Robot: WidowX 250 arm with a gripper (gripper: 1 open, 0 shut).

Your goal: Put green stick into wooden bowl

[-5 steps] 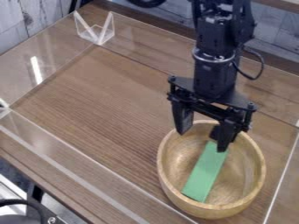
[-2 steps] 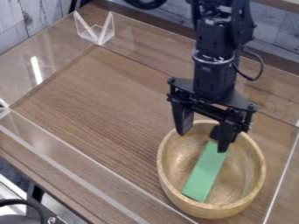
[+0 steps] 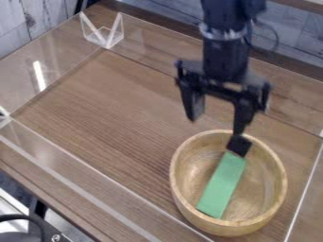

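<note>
The green stick [image 3: 228,182] is seen lying inside the wooden bowl [image 3: 190,189], at the table's [image 3: 113,104] five o'clock corner — its upper end propped toward the bowl's one o'clock rim. The gripper [image 3: 220,106] is held above the bowl at twelve o'clock, jaws spread wide — nothing is gripped.

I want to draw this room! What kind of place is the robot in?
Probably a robot lab or test bench. A wooden table has clear plastic walls around it, and a black gripper hangs open above a wooden bowl holding a green stick.
</note>
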